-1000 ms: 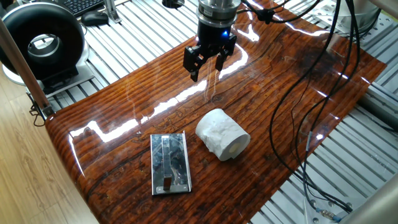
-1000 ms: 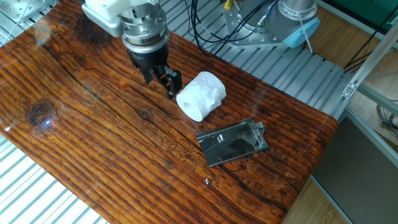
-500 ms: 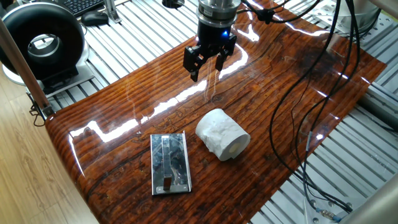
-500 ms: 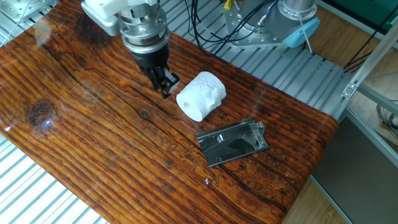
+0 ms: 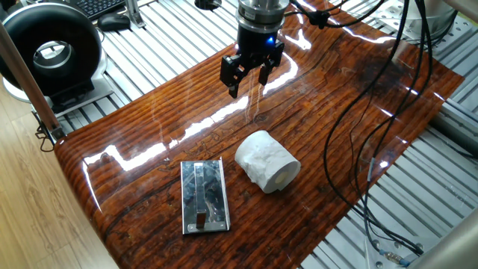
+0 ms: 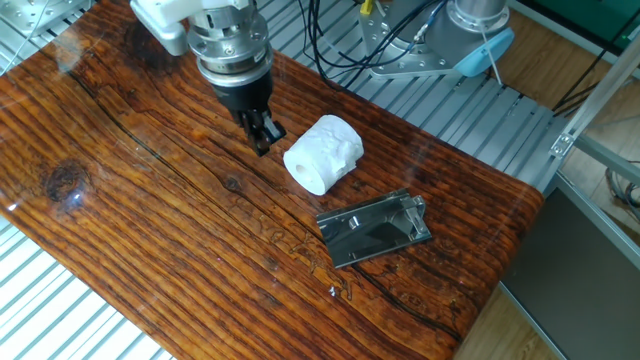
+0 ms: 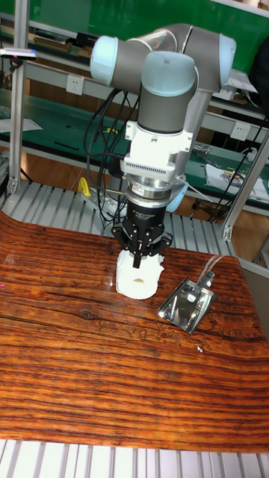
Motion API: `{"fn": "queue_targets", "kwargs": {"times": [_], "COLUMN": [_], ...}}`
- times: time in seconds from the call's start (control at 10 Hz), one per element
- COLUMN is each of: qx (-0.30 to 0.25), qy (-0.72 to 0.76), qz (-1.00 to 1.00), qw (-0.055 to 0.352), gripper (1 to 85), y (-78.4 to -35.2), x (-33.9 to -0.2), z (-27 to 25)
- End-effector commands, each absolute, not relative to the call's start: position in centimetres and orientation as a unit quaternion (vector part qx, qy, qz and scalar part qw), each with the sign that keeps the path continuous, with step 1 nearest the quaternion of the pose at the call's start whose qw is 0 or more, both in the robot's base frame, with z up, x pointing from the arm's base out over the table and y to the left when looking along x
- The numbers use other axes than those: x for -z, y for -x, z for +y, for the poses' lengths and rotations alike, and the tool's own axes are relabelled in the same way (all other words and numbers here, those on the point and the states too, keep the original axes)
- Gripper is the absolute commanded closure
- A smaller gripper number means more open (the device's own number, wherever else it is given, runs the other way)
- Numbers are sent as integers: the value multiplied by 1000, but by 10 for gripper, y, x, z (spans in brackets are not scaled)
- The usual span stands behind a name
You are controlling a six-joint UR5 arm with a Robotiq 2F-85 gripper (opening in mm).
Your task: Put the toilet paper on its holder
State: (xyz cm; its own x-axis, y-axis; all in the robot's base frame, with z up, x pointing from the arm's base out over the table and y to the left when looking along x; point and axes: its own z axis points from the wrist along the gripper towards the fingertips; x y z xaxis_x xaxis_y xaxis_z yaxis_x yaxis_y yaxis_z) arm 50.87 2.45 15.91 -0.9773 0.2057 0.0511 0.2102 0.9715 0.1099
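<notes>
The toilet paper (image 5: pixel 267 161) is a white crumpled roll lying on its side on the wooden table (image 5: pixel 149 119), its core hole facing the table's near edge. The holder (image 5: pixel 204 196), a shiny chrome plate with a raised bar, lies flat just left of the roll. My gripper (image 5: pixel 249 79) hovers over the table beyond the roll, open, with nothing between its fingers. In the other fixed view the gripper (image 6: pixel 262 137) stands left of the toilet paper (image 6: pixel 323 153), the holder (image 6: pixel 375 230) to the lower right. From the tall fixed view, the gripper (image 7: pixel 140 258) hangs in front of the toilet paper (image 7: pixel 143 280), beside the holder (image 7: pixel 187 302).
A black-and-white ring-shaped device (image 5: pixel 52 48) stands off the table at the far left. Black cables (image 5: pixel 377 112) drape across the table's right side. Slatted metal framing (image 5: pixel 149 52) surrounds the tabletop.
The gripper has just been told to close, but its fingers are still apart. The roll and the holder have not moved.
</notes>
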Motion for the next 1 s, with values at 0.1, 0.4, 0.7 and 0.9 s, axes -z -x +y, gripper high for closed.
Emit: {"fn": "queue_targets", "kwargs": {"times": [0.1, 0.4, 0.7, 0.9], "qx": [29, 36, 36, 53], "qy": [85, 105, 107, 108], "qz": [-996, -994, -994, -993], "qw": [24, 18, -4, -20], "gripper": [847, 847, 847, 847], "y": [-504, -508, -502, -481], "x": [-159, -159, -166, -170], "z": [9, 13, 8, 10]}}
